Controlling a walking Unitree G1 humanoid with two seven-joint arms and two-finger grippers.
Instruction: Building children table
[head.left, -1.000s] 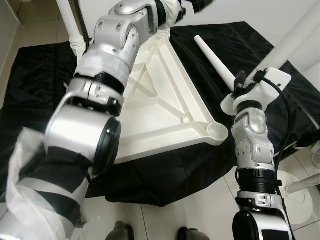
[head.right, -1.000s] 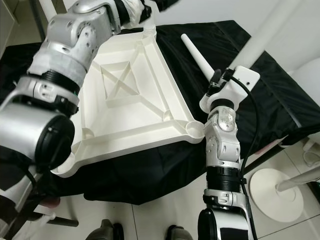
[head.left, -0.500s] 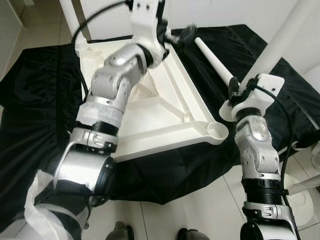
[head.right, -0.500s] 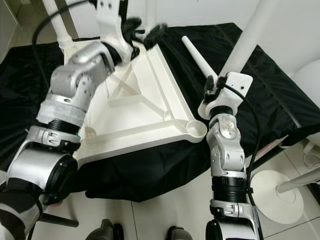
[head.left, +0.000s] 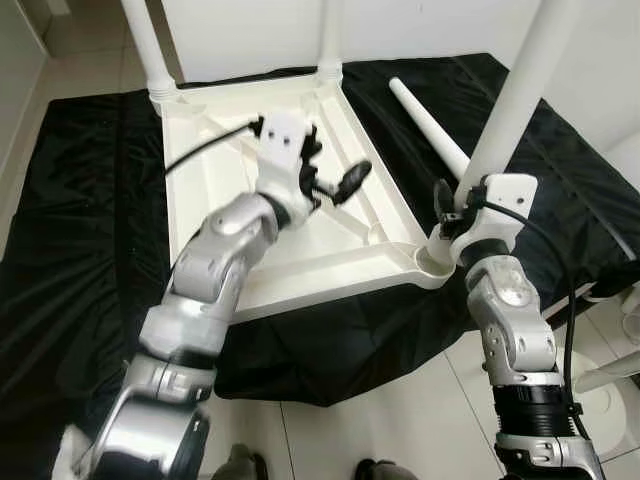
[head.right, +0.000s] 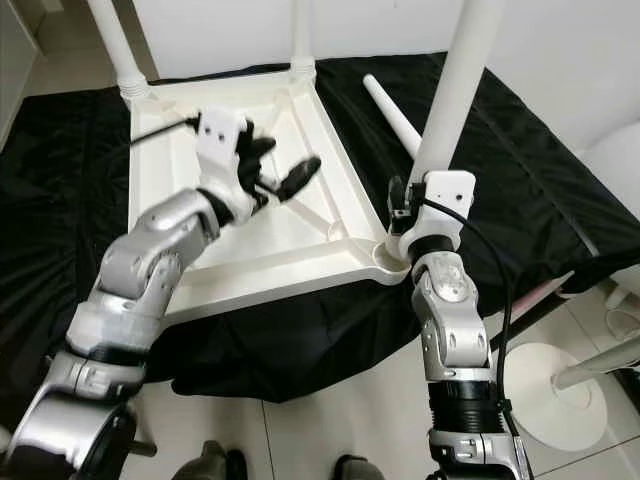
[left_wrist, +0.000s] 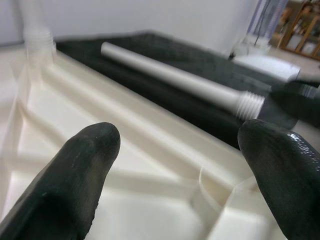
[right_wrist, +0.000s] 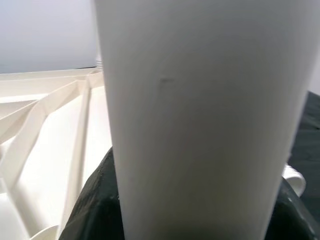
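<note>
The white table top (head.left: 215, 180) lies upside down on a black cloth. Two white legs (head.left: 142, 45) stand in its far corners. My right gripper (head.left: 447, 212) is shut on a third leg (head.left: 512, 110), holding it upright with its lower end at the near right corner socket (head.left: 432, 262). In the right wrist view this leg (right_wrist: 200, 100) sits between the black fingers (right_wrist: 95, 200). A fourth leg (head.left: 428, 122) lies loose on the cloth, threaded end (left_wrist: 249, 104) toward me. My left gripper (head.left: 335, 168) hovers open and empty over the table top, shown too in the left wrist view (left_wrist: 185, 150).
The black cloth (head.left: 90, 230) covers a raised table under the table top. Pale tiles (head.left: 400, 420) lie in front of it. A white round stand base (head.right: 555, 390) sits at the right. My feet (head.right: 215, 462) are near the cloth's front edge.
My left arm has drawn back from the far corner to above the table top's middle. My right gripper has lowered the leg and stood it upright at the near right corner socket.
</note>
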